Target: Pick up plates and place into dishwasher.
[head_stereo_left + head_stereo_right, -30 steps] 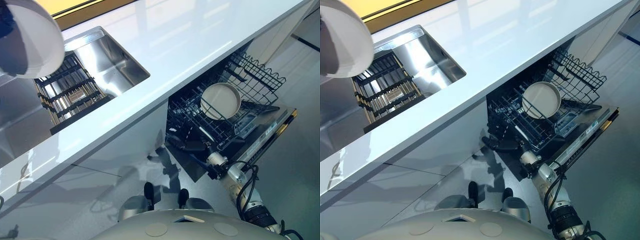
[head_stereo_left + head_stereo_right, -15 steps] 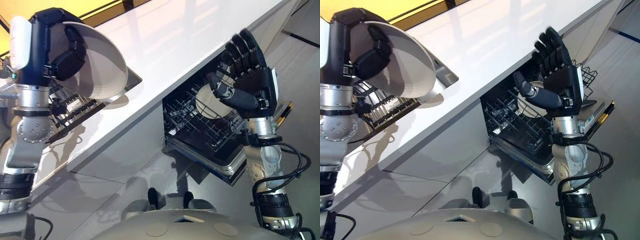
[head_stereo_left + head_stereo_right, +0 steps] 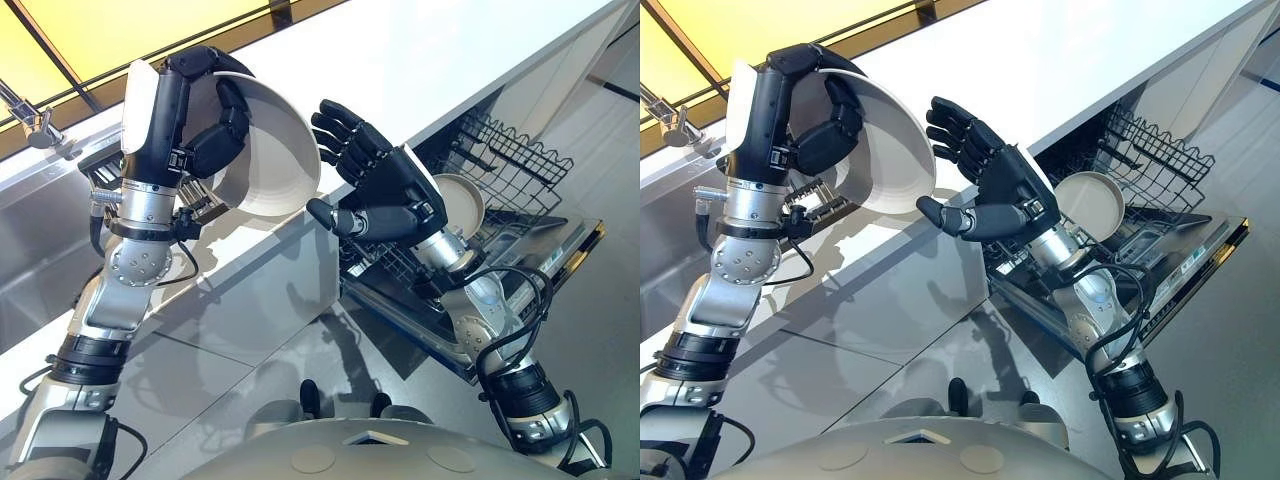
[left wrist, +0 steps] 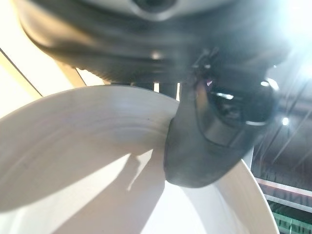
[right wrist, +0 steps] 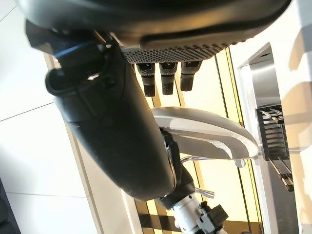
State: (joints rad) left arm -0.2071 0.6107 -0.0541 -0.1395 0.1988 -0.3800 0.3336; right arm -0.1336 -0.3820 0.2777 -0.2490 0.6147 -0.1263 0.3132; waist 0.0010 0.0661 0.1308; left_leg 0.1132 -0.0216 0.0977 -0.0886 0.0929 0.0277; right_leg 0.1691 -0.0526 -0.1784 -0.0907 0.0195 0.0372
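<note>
My left hand [image 3: 195, 120] is raised above the white countertop [image 3: 430, 50] and grips a white plate [image 3: 275, 150], fingers curled over its rim and into its hollow, so that the plate stands tilted on edge with its concave face turned toward my other hand. In the left wrist view my thumb [image 4: 214, 141] presses against the plate's inner surface, close to the rim.

My right hand [image 3: 385, 185] is lifted just beside the plate, palm facing it, fingers [image 3: 955, 130] spread and straight, thumb stretched out below; it holds nothing. I cannot tell whether the fingertips touch the plate's edge (from the right wrist view they appear to sit just short of it).

Behind my left arm lie the steel sink [image 3: 40, 250] and a dark drying rack [image 3: 825, 200], with a tap [image 3: 30, 115] at the far side. Under the countertop, to my right, the dishwasher [image 3: 560, 260] stands with its door down and its lower wire rack [image 3: 520, 160] pulled out. A second plate [image 3: 1092, 205] lies nearly flat in that rack, partly hidden behind my right wrist.
</note>
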